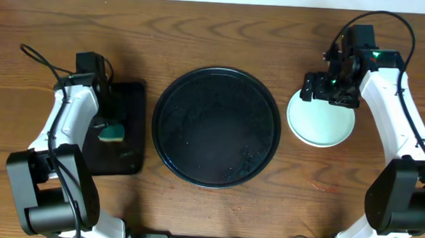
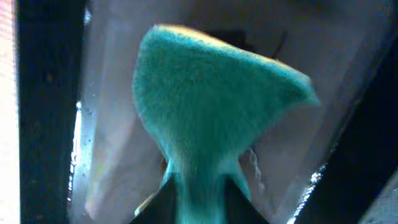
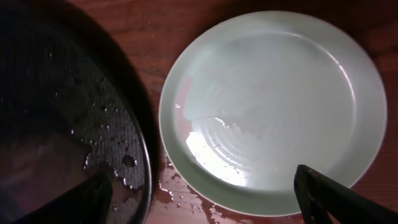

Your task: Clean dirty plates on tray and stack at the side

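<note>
Just under the wide-spread right gripper [image 3: 202, 175], mint plate [image 3: 273, 106] beside tray [image 3: 62, 93]

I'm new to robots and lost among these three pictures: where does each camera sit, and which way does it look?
Overhead: fixed above the table, facing straight down on the round black tray, the mint plate and both arms.
Left wrist: on the left arm, facing along the left gripper, which pinches a green sponge filling the view.
Right wrist: on the right arm, facing down past the dark fingertips of the open right gripper at plate and tray.
Shared: overhead and right wrist both show the plate beside the tray.
</note>
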Robot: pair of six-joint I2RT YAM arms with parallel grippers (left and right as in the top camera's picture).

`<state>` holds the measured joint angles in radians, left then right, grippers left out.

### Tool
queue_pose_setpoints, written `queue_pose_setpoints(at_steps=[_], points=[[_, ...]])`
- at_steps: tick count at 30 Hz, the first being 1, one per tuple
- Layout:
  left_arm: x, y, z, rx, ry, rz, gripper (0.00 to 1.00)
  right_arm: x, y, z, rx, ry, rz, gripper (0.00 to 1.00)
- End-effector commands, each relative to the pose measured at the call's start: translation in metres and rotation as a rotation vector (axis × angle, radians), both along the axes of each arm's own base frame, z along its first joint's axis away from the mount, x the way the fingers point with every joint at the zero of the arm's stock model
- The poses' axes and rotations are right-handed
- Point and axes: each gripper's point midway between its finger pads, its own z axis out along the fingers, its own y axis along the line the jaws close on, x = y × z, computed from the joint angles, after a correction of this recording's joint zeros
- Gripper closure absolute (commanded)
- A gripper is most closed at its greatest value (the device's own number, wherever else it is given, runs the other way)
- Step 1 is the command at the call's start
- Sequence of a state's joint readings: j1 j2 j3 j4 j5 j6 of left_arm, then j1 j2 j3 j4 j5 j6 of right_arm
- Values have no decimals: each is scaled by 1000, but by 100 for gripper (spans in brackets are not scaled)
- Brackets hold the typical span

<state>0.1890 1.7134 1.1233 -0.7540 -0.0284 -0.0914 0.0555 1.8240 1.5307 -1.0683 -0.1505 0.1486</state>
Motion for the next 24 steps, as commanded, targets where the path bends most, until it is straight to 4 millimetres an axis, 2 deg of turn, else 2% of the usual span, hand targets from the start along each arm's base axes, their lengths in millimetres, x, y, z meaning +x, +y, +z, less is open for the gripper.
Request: queue_pose_setpoints(at_steps=[1, 5, 8, 10, 12, 17, 21, 24], points=[[-2, 2, -3, 9, 10, -4, 52, 2, 3, 15, 8, -38, 7, 8], [6, 2, 9, 9, -31, -3, 43, 1, 4, 25, 12, -63, 8, 7], [15, 0, 34, 7, -94, -8, 41, -3, 3, 41, 13, -90, 8, 6], [21, -3, 56, -11, -158, -14, 40, -6, 3, 57, 10, -126, 24, 1], [25, -5, 82, -8, -236, -19, 27, -10, 0, 79, -4, -183, 34, 1], [18, -6, 124, 16, -350, -22, 25, -28, -19, 143, -67, -356, -9, 1], [15, -7, 140, 25, -398, -23, 25, -55, -29, 194, -95, -511, -39, 1], [14, -7, 141, 26, -402, -23, 25, -78, -31, 227, -98, -620, -50, 1]])
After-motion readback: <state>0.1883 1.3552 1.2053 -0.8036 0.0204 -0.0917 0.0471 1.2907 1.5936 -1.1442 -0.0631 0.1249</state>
